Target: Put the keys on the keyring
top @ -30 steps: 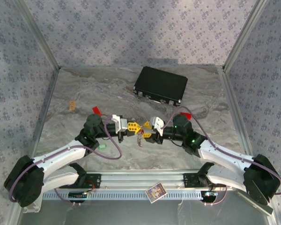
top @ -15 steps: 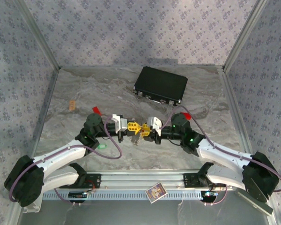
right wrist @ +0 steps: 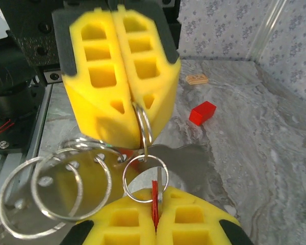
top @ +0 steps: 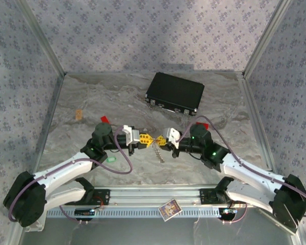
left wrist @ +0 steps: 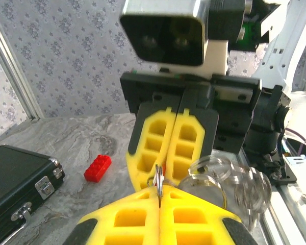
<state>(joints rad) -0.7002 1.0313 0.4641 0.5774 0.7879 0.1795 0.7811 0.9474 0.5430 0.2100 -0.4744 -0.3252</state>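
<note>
Above table (top: 81, 102) centre, toward near edge: left gripper (top: 148, 138) clenched on keyring (top: 158, 151) loop; right gripper (top: 160, 141) clamps red key (right wrist: 155, 204), edge-on, upright; chain slants out sideways.

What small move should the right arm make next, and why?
Probably a slight push of the right gripper toward the left gripper, jaws kept shut. It pinches the red key with a small ring that just meets the keyring clamped by the left jaws; whether they are linked is unclear.

Left gripper (top: 146, 138) and right gripper (top: 159, 140) are yellow-tipped; keyring (right wrist: 141, 127) silvery, key (right wrist: 154, 204) red, case (top: 174, 93) black, brick (left wrist: 98, 168) red, table (top: 92, 97) grey-marbled, walls (top: 153, 30) lilac-floral.
</note>
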